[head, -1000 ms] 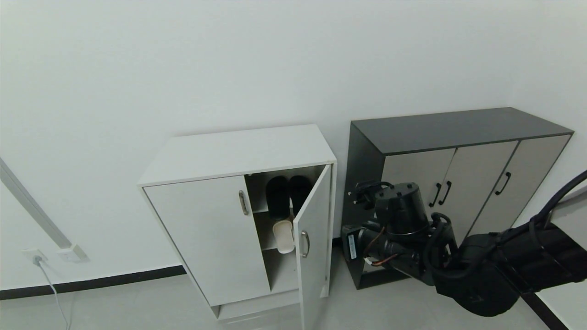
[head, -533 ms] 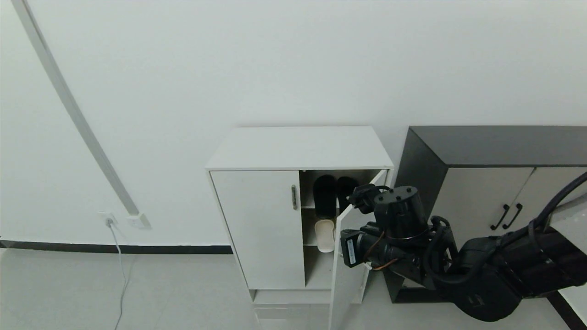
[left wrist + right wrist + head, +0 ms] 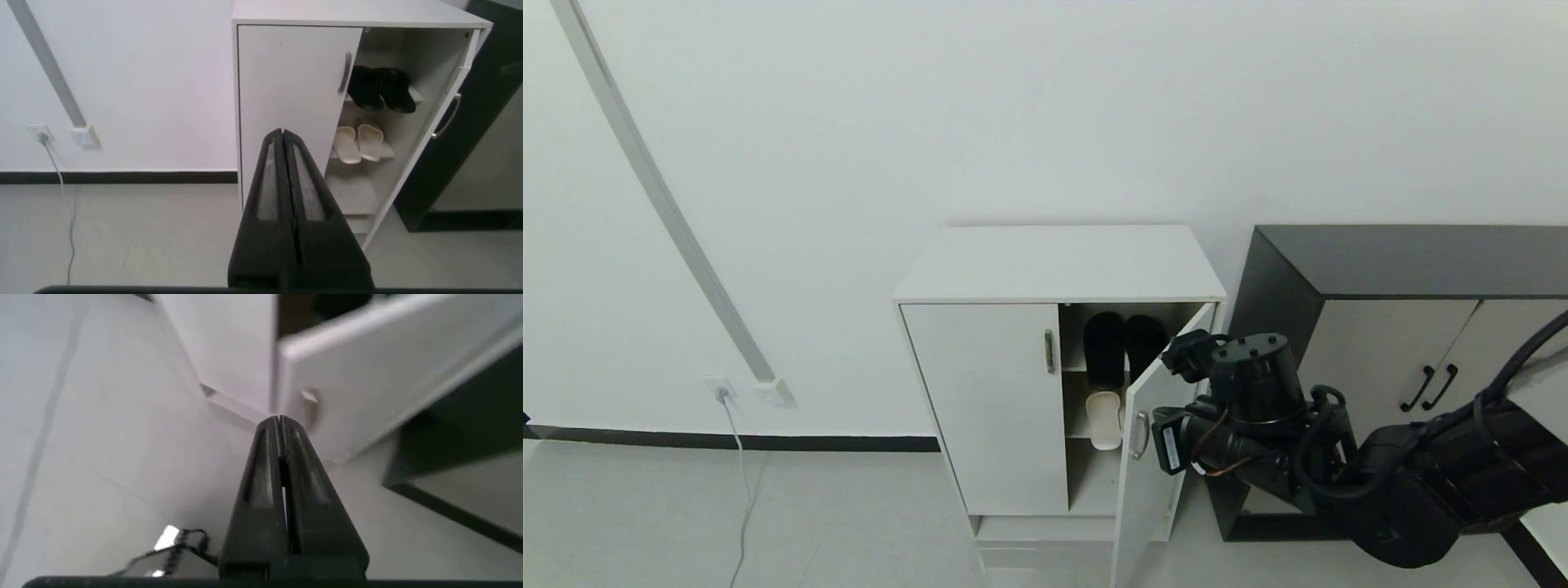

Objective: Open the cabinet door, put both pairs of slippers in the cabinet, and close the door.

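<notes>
White cabinet stands against the wall, with a dark cabinet just beside it on the right. White cabinet has two flat, smooth doors: left door shut, right door swung partly out, each with one metal bar handle. Two pairs of slippers, four in all, lie inside: black pair on the upper shelf, cream pair on the shelf below. Right arm crowds the open door's outer face. Right hand is fully closed and empty, near the door handle; contact cannot be confirmed. Left hand is pressed closed and empty, well back from the cabinet. One wall socket with a grey cable sits left.
</notes>
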`<state>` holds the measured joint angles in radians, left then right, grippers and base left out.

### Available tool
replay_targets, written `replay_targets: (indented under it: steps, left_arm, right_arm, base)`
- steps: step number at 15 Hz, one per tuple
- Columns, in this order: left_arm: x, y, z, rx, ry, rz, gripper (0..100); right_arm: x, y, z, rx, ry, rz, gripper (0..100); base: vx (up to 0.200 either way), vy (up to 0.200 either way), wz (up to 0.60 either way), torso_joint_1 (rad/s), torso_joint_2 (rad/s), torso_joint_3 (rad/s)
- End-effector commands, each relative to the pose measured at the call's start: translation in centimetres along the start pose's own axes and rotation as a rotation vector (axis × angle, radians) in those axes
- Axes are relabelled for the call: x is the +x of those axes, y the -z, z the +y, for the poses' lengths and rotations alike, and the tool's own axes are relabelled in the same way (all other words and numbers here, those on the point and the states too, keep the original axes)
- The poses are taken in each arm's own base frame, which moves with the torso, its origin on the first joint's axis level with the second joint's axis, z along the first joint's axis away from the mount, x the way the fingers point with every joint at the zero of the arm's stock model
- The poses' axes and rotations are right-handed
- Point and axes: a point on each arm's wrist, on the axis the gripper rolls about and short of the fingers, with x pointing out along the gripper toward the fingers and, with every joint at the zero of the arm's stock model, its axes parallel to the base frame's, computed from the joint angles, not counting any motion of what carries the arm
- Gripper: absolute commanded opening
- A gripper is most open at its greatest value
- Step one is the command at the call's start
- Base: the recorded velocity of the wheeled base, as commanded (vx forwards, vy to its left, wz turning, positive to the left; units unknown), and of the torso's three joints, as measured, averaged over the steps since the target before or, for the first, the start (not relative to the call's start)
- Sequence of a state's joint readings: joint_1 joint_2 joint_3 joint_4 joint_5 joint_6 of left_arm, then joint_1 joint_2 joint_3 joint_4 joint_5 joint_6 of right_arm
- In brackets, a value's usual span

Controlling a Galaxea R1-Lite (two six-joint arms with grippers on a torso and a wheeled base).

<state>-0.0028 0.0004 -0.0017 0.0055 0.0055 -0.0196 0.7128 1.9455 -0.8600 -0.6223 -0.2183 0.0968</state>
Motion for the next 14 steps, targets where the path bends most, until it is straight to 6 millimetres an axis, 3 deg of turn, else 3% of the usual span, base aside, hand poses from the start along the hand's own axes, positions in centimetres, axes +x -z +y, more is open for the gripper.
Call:
replay_targets:
  steps: [1, 6, 14]
  left_arm:
    - [0.0, 0.0, 0.0, 0.0, -0.002, 0.0, 0]
    - [0.0, 0.0, 0.0, 0.001, 0.001, 0.002, 0]
    - [0.0, 0.0, 0.0, 0.001, 0.0, 0.002, 0]
  right_arm:
    - [0.0, 0.4, -1.5, -0.007, 0.032, 0.019, 0]
    - [0.0, 1.9, -2.1, -0.049, 0.048, 0.075, 0]
    - [0.8, 2.6, -1.9, -0.058, 0.048, 0.1, 0]
  base:
    - [0.0, 0.0, 0.0, 0.0, 0.0, 0.0]
    - [0.0, 0.0, 0.0, 0.0, 0.0, 0.0]
    - [0.2, 0.0, 0.0, 0.002, 0.0, 0.001]
